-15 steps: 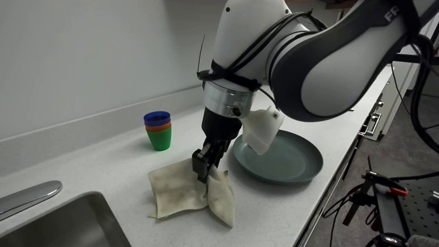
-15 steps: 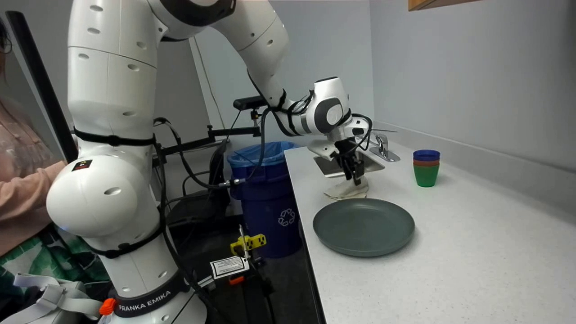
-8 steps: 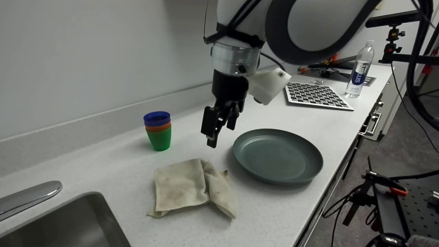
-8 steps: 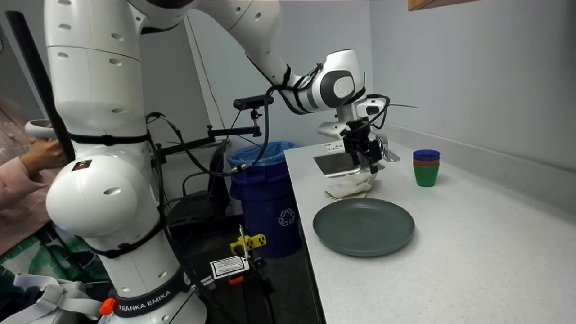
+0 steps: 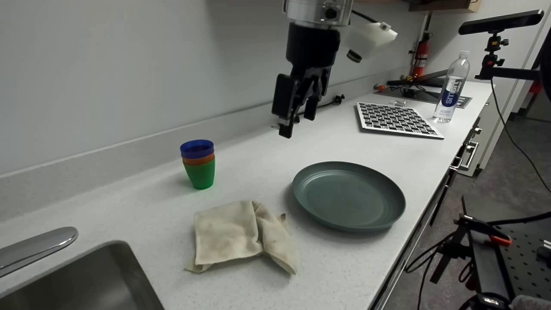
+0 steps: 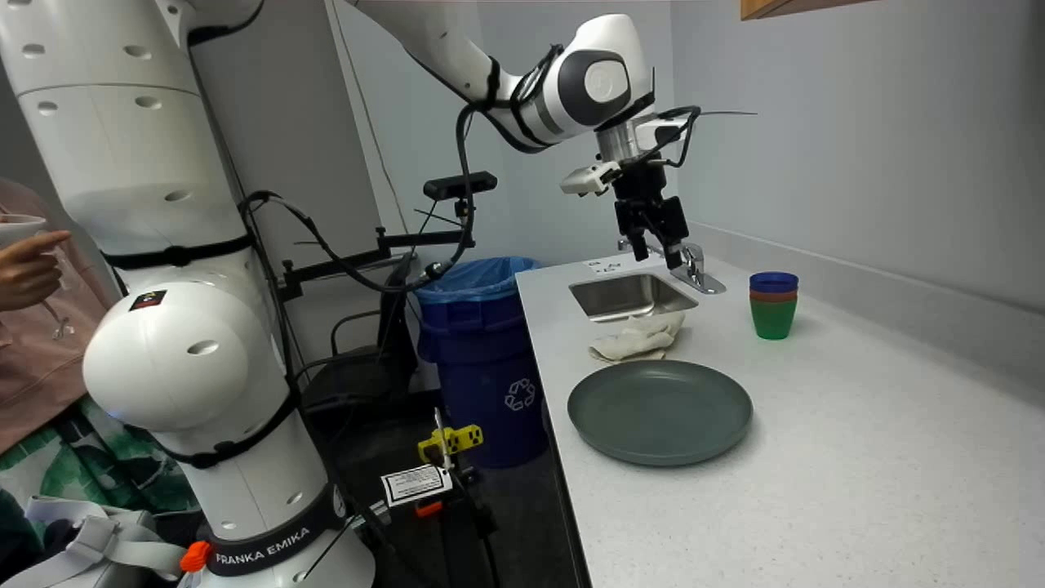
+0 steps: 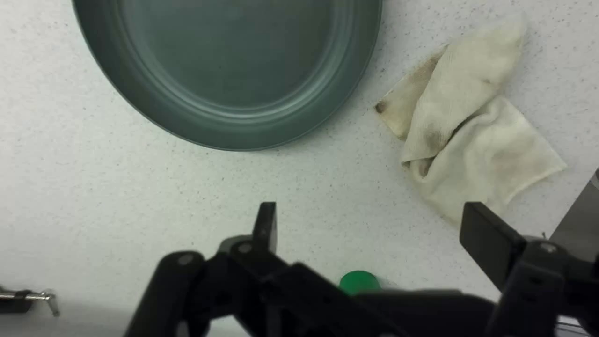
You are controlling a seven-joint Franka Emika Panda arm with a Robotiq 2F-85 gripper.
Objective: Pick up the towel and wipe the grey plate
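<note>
The cream towel [image 5: 228, 232], stained and partly folded over, lies on the counter in both exterior views. Beside it, apart from its edge, the grey plate [image 5: 351, 196] rests flat with nothing on it. My gripper [image 5: 297, 123] hangs well above the counter, higher than both of them. In the wrist view the gripper [image 7: 369, 210] has its fingers spread wide, with only counter and a bit of green cup visible between them. There the towel [image 7: 461, 93] shows at upper right and the plate [image 7: 234, 61] at the top, cut off by the frame.
Stacked cups [image 5: 201, 174] in blue, orange and green stand near the wall. A sink [image 6: 633, 298] and faucet [image 5: 38, 247] lie past the towel. Farther along are a checkered board [image 5: 396, 119] and a water bottle [image 5: 451, 90]. A person is partly visible at an exterior view's edge.
A second ago my gripper was down at the towel. Since then it has opened wider and risen high above the counter, leaving the towel lying there slightly shifted. The plate has not moved.
</note>
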